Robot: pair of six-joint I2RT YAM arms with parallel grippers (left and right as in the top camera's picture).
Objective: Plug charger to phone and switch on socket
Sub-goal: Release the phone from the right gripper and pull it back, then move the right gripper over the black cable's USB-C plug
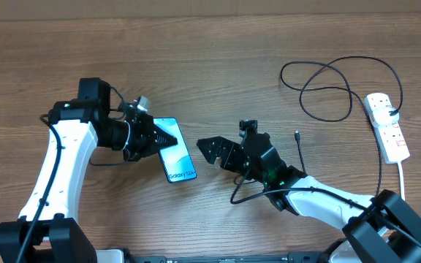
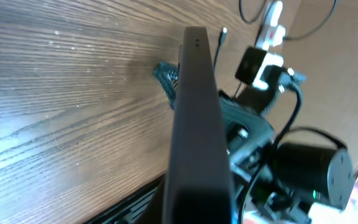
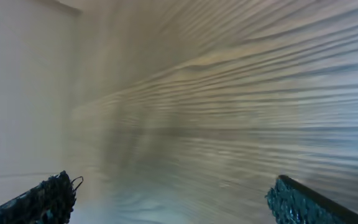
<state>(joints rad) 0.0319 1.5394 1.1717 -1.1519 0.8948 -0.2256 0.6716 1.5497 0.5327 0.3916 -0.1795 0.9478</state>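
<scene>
- Phone (image 1: 177,157), slim, black-edged, pale blue screen with dark lettering, left of centre held up well above the table (image 1: 218,51).
- Left gripper (image 1: 154,139) clamps its upper end.
- Right gripper (image 1: 212,150), just beside it, spread wide, empty.
- Charger (image 1: 297,136) coils lie far right, near socket (image 1: 387,126).

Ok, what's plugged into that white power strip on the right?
One black plug sits in the elongated white power strip, near its far end, with the thin black looped cable leading off it. The socket under the plug is covered.
</scene>
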